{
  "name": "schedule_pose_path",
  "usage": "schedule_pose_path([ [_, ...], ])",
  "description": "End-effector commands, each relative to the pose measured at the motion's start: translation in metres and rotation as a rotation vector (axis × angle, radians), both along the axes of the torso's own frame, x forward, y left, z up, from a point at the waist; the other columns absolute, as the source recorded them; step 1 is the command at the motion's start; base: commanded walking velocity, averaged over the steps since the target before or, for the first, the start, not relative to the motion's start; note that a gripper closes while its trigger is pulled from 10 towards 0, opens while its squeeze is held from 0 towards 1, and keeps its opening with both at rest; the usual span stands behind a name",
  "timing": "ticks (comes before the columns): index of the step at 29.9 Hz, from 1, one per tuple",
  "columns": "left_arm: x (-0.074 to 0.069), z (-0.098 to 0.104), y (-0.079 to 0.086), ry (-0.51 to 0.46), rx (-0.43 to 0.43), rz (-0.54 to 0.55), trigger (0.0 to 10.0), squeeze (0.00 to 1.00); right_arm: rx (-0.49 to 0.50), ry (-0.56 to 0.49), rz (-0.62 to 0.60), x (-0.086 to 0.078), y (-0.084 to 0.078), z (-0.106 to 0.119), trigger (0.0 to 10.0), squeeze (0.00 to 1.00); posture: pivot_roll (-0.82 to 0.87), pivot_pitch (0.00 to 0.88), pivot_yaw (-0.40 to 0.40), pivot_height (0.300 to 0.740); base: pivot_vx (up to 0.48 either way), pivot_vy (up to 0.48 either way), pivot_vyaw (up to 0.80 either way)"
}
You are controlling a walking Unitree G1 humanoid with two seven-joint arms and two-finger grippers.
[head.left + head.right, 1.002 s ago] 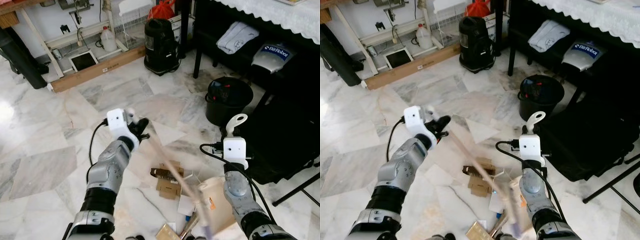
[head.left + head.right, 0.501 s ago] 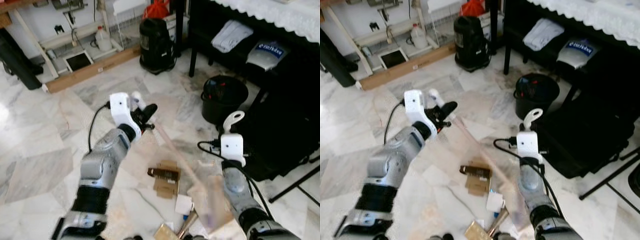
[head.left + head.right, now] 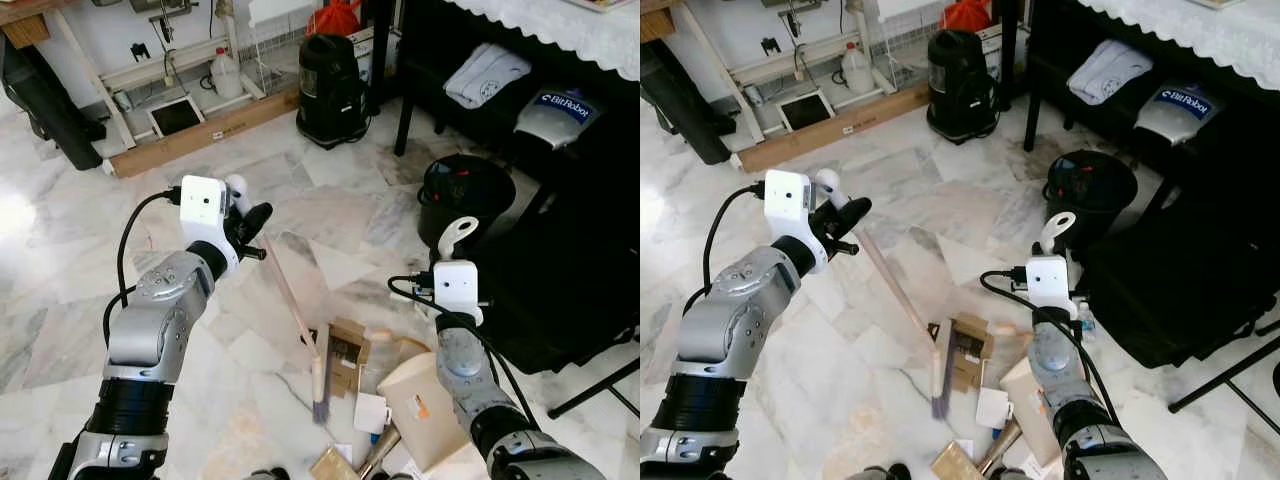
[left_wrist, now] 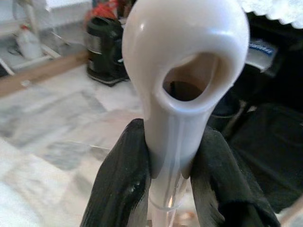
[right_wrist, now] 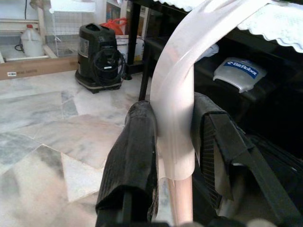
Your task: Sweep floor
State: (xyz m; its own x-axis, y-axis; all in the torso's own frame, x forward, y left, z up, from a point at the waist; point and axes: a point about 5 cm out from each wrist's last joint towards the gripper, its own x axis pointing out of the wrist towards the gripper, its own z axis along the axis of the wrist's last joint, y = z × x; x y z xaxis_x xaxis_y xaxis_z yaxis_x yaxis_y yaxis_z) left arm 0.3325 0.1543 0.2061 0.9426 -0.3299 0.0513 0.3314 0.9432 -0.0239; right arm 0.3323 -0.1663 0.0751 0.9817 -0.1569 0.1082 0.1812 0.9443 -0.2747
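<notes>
The left end effector (image 3: 250,222) is seen in the upper left part of the frame, clenched on the white top of a broom handle (image 3: 285,290); in the left wrist view its two black fingers (image 4: 120,189) are pressed on both sides of the white looped grip (image 4: 182,85). From there the pale handle is slanted down toward the centre of the frame, and the broom head (image 3: 320,385) is rested on the marble floor (image 3: 90,290), just beside a flattened piece of cardboard (image 3: 348,355). The right end effector (image 3: 458,262) is held at the lower right of the frame and is closed on the white looped handle of a dustpan (image 5: 173,94), with one finger on each side in the right wrist view. The beige pan of the dustpan (image 3: 425,410) is placed low at the bottom right, near small litter and a white scrap (image 3: 370,412) on the floor. A black bin (image 3: 462,198) is stood at the right, and a black vacuum cleaner (image 3: 330,90) is located at the upper centre.
</notes>
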Motion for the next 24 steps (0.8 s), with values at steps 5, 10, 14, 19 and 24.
schedule_pose_path([
  [5, -0.005, 0.002, 0.037, -0.084, 0.278, 0.177, 10.0, 0.00, 0.025, 0.101, -0.019, -0.012, 0.000, -0.023, 10.0, 0.00, 0.07, 0.127, 0.084, 0.740, 0.000, 0.000, 0.00],
  [10, -0.007, -0.023, 0.048, -0.005, 0.414, 0.234, 10.0, 0.00, 0.026, 0.103, -0.019, -0.013, 0.000, -0.024, 10.0, 0.00, 0.07, 0.134, 0.086, 0.740, 0.000, 0.000, 0.00],
  [14, -0.009, -0.053, 0.038, 0.137, 0.350, 0.164, 10.0, 0.00, 0.023, 0.100, -0.017, -0.014, 0.000, -0.024, 10.0, 0.00, 0.06, 0.146, 0.085, 0.740, 0.000, 0.000, 0.00],
  [19, -0.009, -0.073, 0.020, 0.250, 0.175, 0.100, 10.0, 0.00, 0.016, 0.100, -0.017, -0.017, -0.002, -0.026, 10.0, 0.00, 0.05, 0.158, 0.086, 0.740, 0.000, 0.000, 0.00],
  [24, -0.002, -0.072, 0.000, 0.291, -0.066, 0.056, 10.0, 0.00, 0.010, 0.103, -0.021, -0.020, -0.006, -0.029, 10.0, 0.00, 0.03, 0.173, 0.087, 0.740, 0.000, 0.000, 0.00],
])
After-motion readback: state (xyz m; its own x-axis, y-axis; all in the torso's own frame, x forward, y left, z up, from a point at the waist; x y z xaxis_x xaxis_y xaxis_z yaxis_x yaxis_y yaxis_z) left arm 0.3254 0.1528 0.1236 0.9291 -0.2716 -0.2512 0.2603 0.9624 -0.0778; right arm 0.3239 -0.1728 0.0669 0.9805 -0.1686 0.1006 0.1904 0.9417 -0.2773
